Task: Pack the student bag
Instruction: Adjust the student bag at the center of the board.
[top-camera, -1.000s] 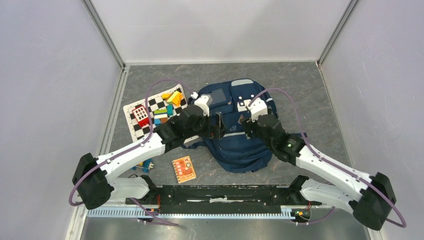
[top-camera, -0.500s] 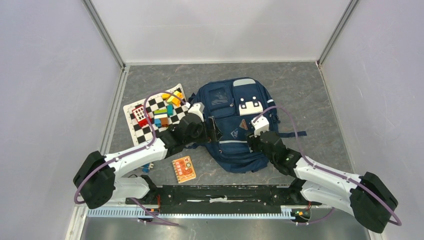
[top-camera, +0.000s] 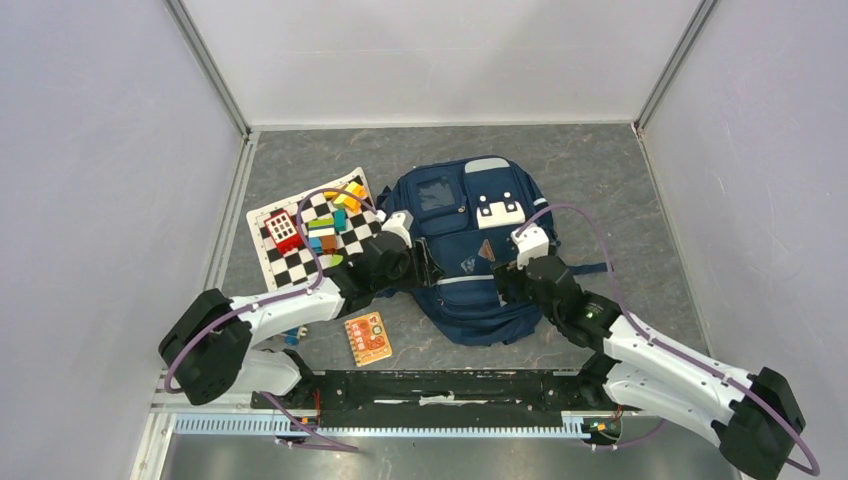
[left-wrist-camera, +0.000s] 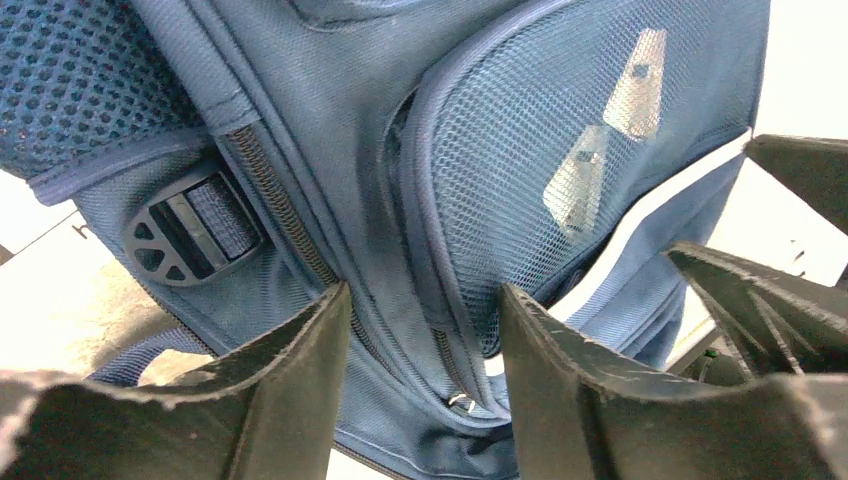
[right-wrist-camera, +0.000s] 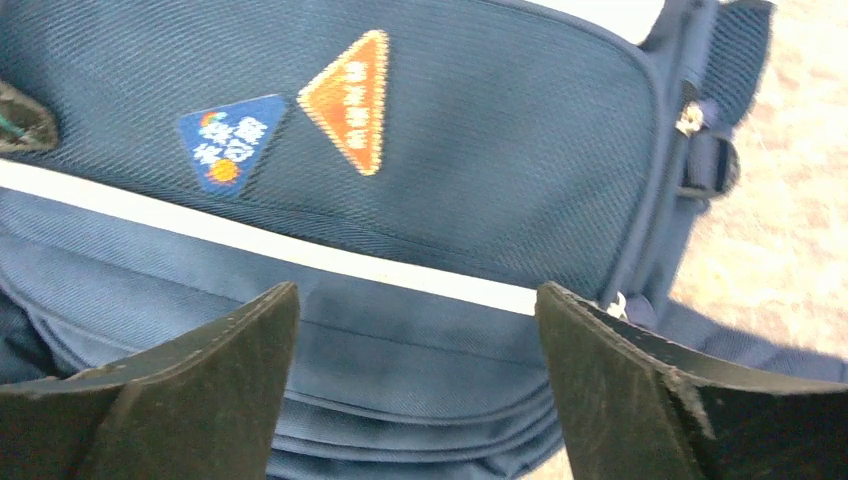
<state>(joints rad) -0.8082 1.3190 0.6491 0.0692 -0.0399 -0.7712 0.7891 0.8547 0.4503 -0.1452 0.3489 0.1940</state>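
We held our left gripper (left-wrist-camera: 422, 300) partly open beside the student bag (top-camera: 465, 250), gripping nothing. Our right gripper (right-wrist-camera: 415, 300) gaped wide just above its front. Packing seemed unstarted: blocks (top-camera: 335, 215) and an orange card (top-camera: 367, 338) lay outside the left gripper.

The grey speckled worktop (top-camera: 620, 180) carries four things. A large navy-blue fabric student bag (top-camera: 455, 215) lies flat about mid-worktop, its top toward the far edge, with one thin dark strap (top-camera: 590, 268) trailing toward the right edge. Just beside its left flank sits a black-and-white chequered square board (top-camera: 283, 262), askew (one corner aimed at the far-left corner). Nearer the front edge lies a small orange rectangular card (top-camera: 368, 338), apart from the bag. Left of it are small blue pieces (top-camera: 293, 332), possibly toy blocks, half hidden.
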